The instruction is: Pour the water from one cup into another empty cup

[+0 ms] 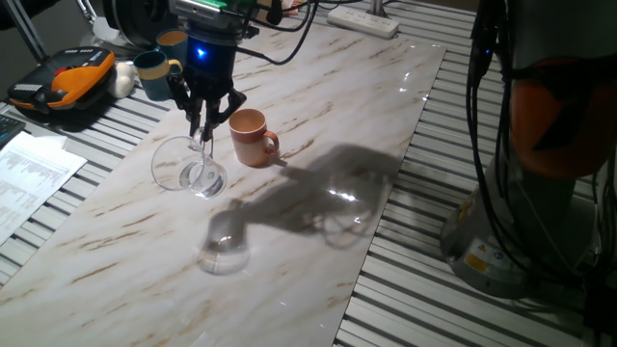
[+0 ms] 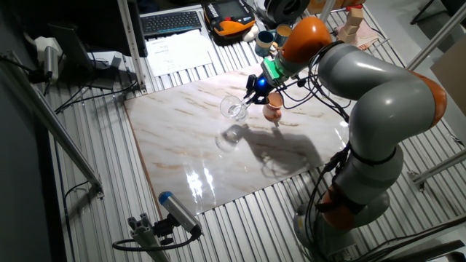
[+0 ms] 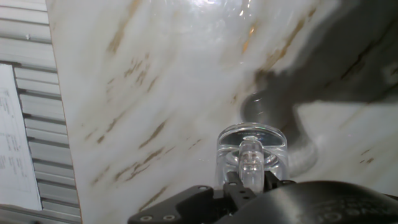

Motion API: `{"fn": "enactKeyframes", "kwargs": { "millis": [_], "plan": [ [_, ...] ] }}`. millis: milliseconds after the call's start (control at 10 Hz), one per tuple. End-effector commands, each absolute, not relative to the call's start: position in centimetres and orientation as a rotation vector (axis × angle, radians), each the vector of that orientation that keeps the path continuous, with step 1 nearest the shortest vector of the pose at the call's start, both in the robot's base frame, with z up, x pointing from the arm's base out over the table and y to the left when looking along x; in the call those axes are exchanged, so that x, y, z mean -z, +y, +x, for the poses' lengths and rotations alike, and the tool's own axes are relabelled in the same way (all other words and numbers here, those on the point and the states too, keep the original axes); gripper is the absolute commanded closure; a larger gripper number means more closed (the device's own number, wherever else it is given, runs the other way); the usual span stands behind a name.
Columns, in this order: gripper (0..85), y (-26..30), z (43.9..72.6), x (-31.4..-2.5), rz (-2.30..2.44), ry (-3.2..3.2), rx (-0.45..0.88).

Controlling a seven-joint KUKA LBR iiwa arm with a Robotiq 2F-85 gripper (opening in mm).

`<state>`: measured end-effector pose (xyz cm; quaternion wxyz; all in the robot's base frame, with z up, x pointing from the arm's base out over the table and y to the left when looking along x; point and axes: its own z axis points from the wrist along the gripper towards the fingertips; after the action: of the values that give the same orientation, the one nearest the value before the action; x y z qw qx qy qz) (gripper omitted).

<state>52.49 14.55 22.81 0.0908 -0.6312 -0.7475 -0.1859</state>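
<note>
Right now your gripper point(image 1: 204, 127) holds the glass mug point(image 1: 188, 166) in the air over the far part of the marble table point(image 1: 289, 241), its jaws pinching the clear loop handle, as the hand view shows. The mug is tipped well over: its long axis runs at a slant, the mouth turned up toward the left edge of the slab and the thick base toward the terracotta mug point(image 1: 252, 137). That mug stands upright just beside it, handle pointing right. Any water is hard to make out through the glass, so you cannot tell where it sits. Open marble lies toward the near edge, with only the shadows across it. Behind the gripper, a dark teal mug point(image 1: 152, 73) stands off the slab on the slatted surface.
</note>
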Motion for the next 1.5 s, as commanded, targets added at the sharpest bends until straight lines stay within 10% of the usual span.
{"fn": "enactKeyframes", "kwargs": {
  "millis": [0,1400],
  "plan": [
    [85.0,14.56,52.50,-22.81,-1.874,-2.224,0.549],
    [85.0,14.56,52.50,-22.81,-1.809,-2.277,0.540]
  ]
}}
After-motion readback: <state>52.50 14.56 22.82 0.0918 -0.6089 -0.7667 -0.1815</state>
